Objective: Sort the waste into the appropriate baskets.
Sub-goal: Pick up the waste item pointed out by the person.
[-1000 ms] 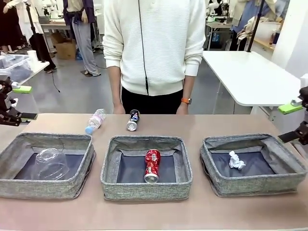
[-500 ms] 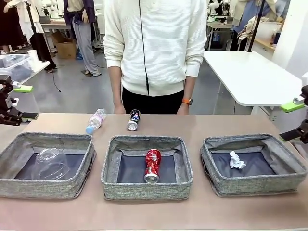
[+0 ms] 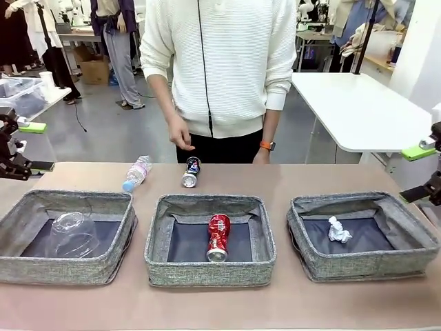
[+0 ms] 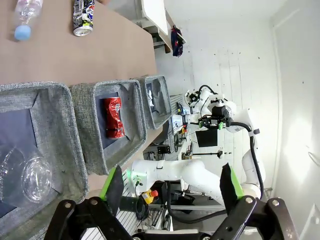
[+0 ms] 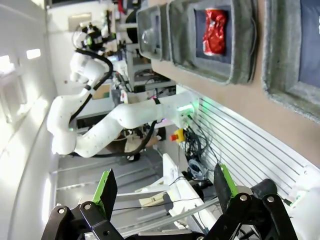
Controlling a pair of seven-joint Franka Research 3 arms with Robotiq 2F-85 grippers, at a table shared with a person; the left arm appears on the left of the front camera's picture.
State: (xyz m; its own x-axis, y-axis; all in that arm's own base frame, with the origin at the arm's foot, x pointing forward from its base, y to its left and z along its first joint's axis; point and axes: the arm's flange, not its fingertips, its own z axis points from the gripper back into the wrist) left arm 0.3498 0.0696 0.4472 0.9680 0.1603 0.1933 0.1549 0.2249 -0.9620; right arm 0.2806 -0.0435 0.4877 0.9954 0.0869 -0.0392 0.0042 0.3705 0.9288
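Tabletop [image 3: 310, 178] with three baskets [image 3: 210, 201]. Left gripper [image 4: 170, 182] off table edge, spread wide, empty. Right gripper [image 5: 165, 186] likewise spread wide, empty.

Beyond the brown tabletop [image 3: 310, 181], smooth grey floor [image 3: 110, 134] under bright, even light. At far right, a white table [image 3: 351, 110] on thin legs; at far left, a cardboard box [image 3: 94, 71] on the floor and a clear plastic tub [image 3: 17, 93] on another pale surface. Farther back, cluttered benches and people standing [image 3: 114, 41].
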